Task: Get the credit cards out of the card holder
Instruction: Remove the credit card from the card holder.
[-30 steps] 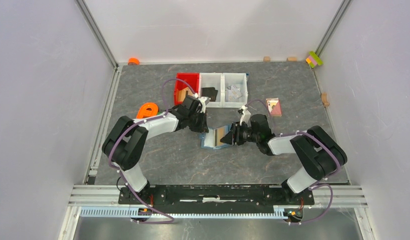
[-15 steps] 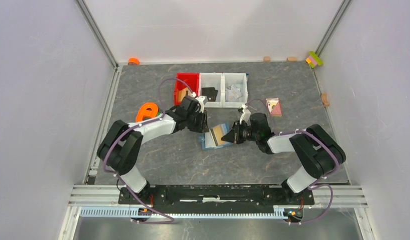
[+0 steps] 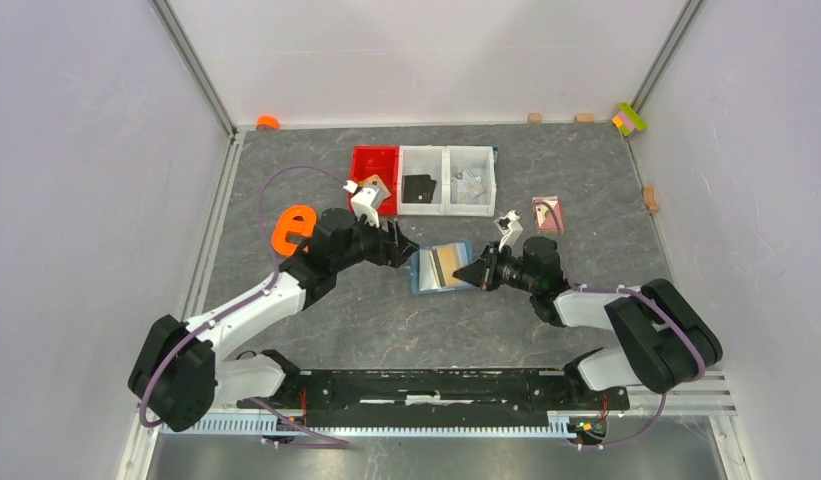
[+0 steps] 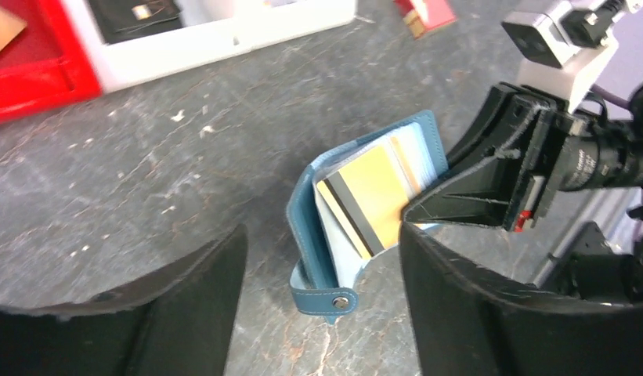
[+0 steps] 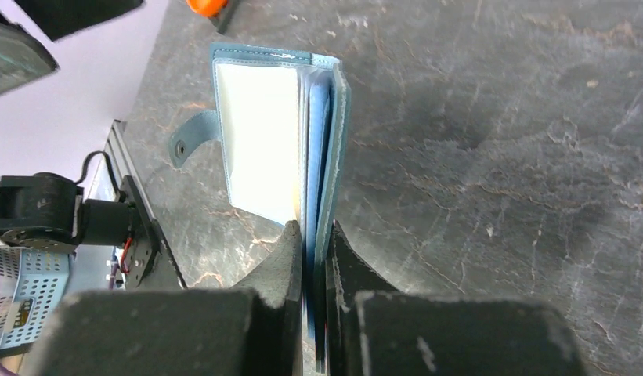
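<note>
Table [image 3: 316, 330]: grey stone-look top; everything of the task is above mid-table, between the two arms.
Bins [image 3: 434, 158]: one red and two white in a row at the far side, well apart from the wallet. A dark flat piece lies in the middle one and something silvery in the right one; too small to name.
Wallet [image 3: 422, 270]: steel-blue, held open above the table at the centre with its paler inside facing up. Soft and floppy by the look of it, and light, so it will likely lift or slide if a card is pulled while it is not pinned down. Best held by a cover edge, clear of the pockets.
Left gripper [image 3: 404, 245]: jaws wide apart with nothing in them, just beside the wallet's left edge, not touching it.
Right gripper [image 5: 314, 235]: jaws nearly together, pinching the wallet's right edge, cover and thin inner leaves. Whether a card is in the pinch too I cannot tell.
Card [image 4: 373, 200]: tan-gold with a dark stripe, lying in the open wallet's right half, its left part showing. Thin, stiff, smooth and probably slippery. Take it by the bare striped edge, flat faces between the pads, and draw it along its own plane.
Strap [image 4: 334, 301]: small snap tab at the wallet's near corner, undone and loose.
</note>
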Robot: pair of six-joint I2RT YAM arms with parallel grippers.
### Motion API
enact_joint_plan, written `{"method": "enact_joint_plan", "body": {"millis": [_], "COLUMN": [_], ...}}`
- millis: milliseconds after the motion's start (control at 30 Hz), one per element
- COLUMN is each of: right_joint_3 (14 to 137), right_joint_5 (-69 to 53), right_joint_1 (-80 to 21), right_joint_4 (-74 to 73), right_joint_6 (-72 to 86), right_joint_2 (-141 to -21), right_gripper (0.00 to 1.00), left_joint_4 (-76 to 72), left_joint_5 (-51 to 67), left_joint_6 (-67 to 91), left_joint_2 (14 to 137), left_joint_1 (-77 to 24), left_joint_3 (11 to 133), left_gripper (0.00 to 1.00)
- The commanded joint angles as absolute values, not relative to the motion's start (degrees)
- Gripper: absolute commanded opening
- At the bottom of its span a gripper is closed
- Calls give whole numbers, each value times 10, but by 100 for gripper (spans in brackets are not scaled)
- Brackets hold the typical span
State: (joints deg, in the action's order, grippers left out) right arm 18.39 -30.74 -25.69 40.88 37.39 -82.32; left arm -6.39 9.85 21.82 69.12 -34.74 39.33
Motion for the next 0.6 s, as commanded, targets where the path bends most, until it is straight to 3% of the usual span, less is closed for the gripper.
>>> {"method": "enact_joint_plan", "body": {"millis": [0, 133, 233, 567], "right_joint_3": [165, 151, 142, 129], "right_joint_5": [-299, -289, -283, -282], "right_joint_1": [-252, -249, -248, -237], "right_joint_4": [488, 505, 513, 532], "right_joint_6": [381, 385, 388, 398], "right_joint_2": [-773, -746, -734, -719], "right_gripper": [0, 0, 0, 0], "left_joint_4": [-206, -236, -223, -127], "left_joint_5": [208, 279, 296, 234], "left_joint_6": [242, 255, 243, 182], "left_joint_2": [668, 693, 720, 765], "left_joint_1": [-350, -365, -388, -439], "left_joint_3": [365, 380, 404, 457], "left_gripper": [67, 41, 30, 24]}}
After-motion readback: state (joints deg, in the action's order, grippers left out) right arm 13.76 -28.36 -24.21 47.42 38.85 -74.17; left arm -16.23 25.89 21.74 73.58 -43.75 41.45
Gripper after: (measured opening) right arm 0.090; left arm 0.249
